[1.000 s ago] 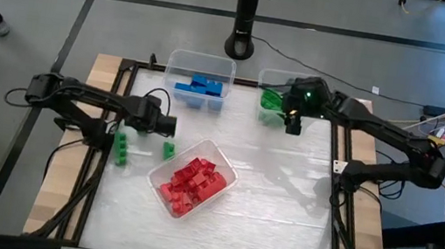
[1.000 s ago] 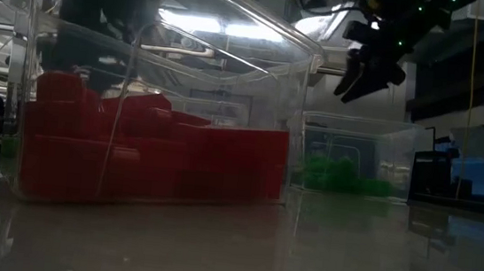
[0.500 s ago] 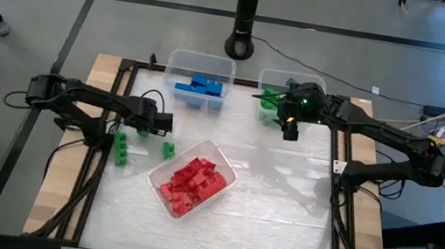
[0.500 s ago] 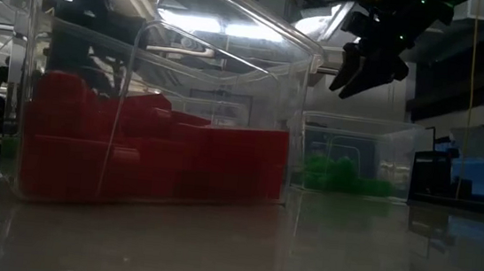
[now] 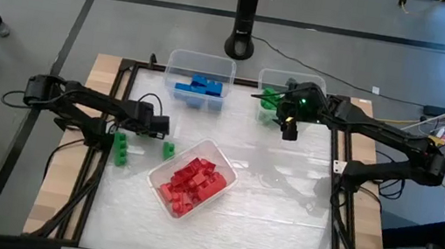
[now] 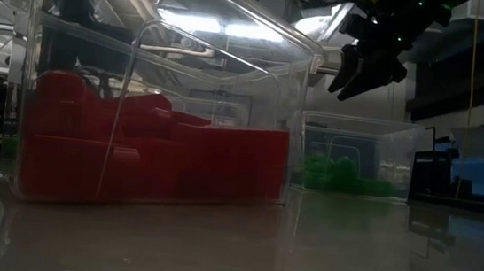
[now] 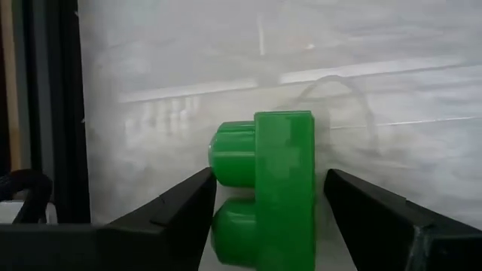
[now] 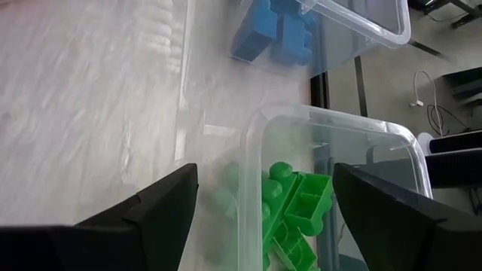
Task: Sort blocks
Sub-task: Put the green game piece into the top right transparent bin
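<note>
Left gripper is positioned low at the 9 o'clock side of the table, with its fingers spread apart on either side of a green block; no contact with the block is visible in the left wrist view. In the high view a green block lies just beside that gripper and a larger green block cluster lies near it, toward 8 o'clock. Right gripper is held above the table at 1 o'clock, jaws apart and empty, at the near edge of the green block bin. Green blocks are seen inside that bin. Blue blocks are contained in the bin at 12 o'clock. Red blocks fill the centre bin.
</note>
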You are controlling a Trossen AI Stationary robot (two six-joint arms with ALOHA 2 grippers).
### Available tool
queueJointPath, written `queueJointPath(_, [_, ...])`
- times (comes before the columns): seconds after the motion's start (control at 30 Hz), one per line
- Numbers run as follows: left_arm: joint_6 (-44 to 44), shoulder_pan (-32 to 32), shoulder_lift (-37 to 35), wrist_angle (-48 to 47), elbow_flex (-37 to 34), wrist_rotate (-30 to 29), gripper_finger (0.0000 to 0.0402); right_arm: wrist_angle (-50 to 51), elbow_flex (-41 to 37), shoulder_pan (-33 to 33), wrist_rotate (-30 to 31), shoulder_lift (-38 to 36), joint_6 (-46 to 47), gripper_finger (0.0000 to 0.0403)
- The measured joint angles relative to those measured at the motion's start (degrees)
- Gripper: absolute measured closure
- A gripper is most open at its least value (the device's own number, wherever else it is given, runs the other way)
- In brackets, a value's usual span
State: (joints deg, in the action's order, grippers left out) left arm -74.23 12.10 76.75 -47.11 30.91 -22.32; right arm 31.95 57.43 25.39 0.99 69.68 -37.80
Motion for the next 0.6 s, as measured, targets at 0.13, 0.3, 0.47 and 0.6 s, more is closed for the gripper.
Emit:
queueJointPath(0.13, [2.3, -0.1, 0.0, 1.0, -0.1, 0.0, 0.0189, -0.1, 0.0, 0.0, -0.1, 0.0, 0.0, 0.0094])
queueJointPath(0.3, [6.8, -0.1, 0.0, 2.1, -0.2, -1.4, 0.0241, -0.5, 0.0, 0.0, -0.1, 0.0, 0.0, 0.0094])
queueJointPath(0.47, [7.1, -1.2, 0.1, 1.8, -0.2, -2.3, 0.0241, -0.4, 0.0, 0.0, -0.1, 0.0, -0.6, 0.0094])
queueJointPath(0.6, [6.8, -2.4, -1.0, 1.5, -0.3, -2.7, 0.0241, -0.6, 0.0, 0.0, -0.1, 0.0, -1.3, 0.0094])
